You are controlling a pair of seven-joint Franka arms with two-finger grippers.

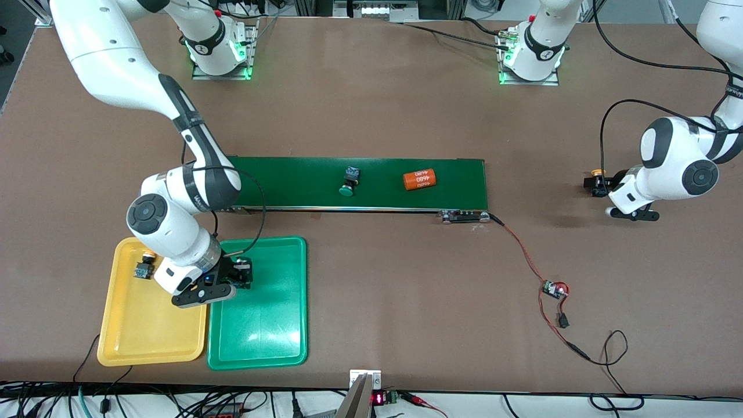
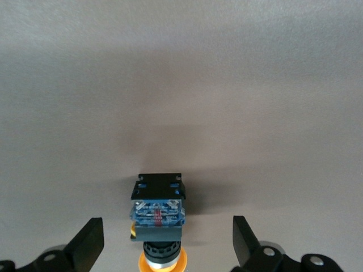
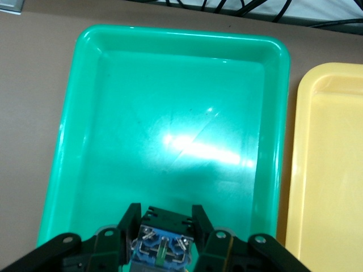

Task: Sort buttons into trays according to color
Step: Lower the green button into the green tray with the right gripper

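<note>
The right end effector (image 1: 239, 276) hangs over the green tray (image 1: 273, 337), at the tray's end nearest the conveyor belt (image 1: 302, 180), with its fingers pinched on a button (image 3: 161, 245) whose black-and-blue body shows between them in the right wrist view; its cap is hidden there, so its colour cannot be told. What the coming move turns on is that the tray floor lies straight below this held button, open and bare, so a release should drop it inside the rim rather than onto the neighbouring yellow tray (image 1: 125, 342), which sits just beside toward the right arm's end of the surface. One yellow-capped button (image 1: 145, 267) lies in the yellow tray already. A green-capped button (image 1: 349, 181) rests on the belt beside an orange cylinder (image 1: 419, 179). At the left arm's end of the surface, the left end effector (image 2: 168, 245) is low with fingers spread, straddling another yellow-capped button (image 2: 159, 212) that lies on its side, its long axis pointing along the approach with the cap toward the wrist, so the fingers would close across the body's flat sides
</note>
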